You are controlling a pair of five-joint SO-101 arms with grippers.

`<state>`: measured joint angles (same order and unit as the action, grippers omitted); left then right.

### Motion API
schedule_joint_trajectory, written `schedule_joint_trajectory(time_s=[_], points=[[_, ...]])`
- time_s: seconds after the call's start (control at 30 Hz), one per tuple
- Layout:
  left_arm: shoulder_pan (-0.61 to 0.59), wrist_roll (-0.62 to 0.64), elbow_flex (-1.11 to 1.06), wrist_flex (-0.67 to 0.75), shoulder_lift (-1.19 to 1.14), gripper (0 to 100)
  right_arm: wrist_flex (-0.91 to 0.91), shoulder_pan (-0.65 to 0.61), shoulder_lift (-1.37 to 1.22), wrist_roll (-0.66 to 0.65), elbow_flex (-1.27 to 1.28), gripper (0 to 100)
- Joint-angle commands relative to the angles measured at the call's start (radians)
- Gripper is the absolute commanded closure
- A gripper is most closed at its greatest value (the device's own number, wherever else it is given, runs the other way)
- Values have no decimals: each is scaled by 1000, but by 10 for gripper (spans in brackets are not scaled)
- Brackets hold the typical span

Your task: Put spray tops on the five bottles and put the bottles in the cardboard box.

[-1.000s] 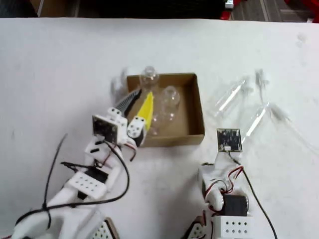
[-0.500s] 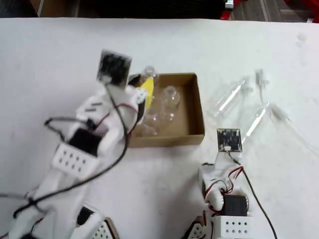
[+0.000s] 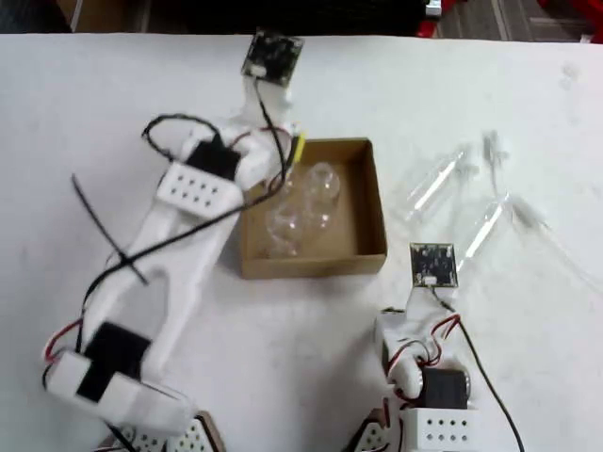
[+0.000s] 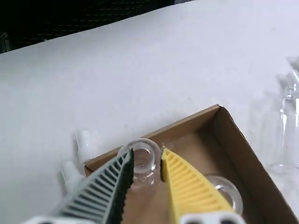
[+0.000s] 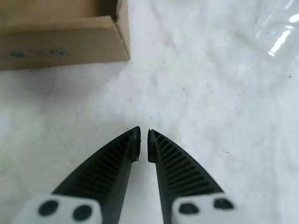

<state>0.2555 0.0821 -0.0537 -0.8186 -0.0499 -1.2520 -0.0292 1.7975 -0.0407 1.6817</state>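
Note:
An open cardboard box (image 3: 375, 202) lies mid-table with clear bottles (image 3: 321, 181) standing in it. My left gripper (image 4: 145, 163) hangs over the box's far left corner (image 4: 217, 110), its grey and yellow fingers apart on either side of the neck of an upright clear bottle (image 4: 140, 158) with no top on it. A second open bottle (image 4: 227, 189) stands beside it. White spray tops (image 4: 84, 141) lie just outside that corner. My right gripper (image 5: 144, 137) is shut and holds nothing, low over bare table near the box's front right corner (image 5: 122, 42).
Two clear bottles (image 3: 436, 184) (image 3: 485, 226) lie on the table right of the box, with loose spray tops (image 3: 491, 146) beside them. The left arm (image 3: 193, 188) and its cables stretch along the box's left side. The table's far edge runs behind.
The left arm swung from the near left side of the box up and over to its far left corner, and its fingers now flank a bottle neck. The right arm stayed still.

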Motion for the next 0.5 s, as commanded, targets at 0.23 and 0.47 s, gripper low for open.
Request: schedule_joint_trajectory(time_s=[0.23,0.47], points=[[-51,135,190,-124,-87,785,-10,10,2,6,9,984],[-51,135,166,-123,-91,785,-10,10,2,6,9,984]])
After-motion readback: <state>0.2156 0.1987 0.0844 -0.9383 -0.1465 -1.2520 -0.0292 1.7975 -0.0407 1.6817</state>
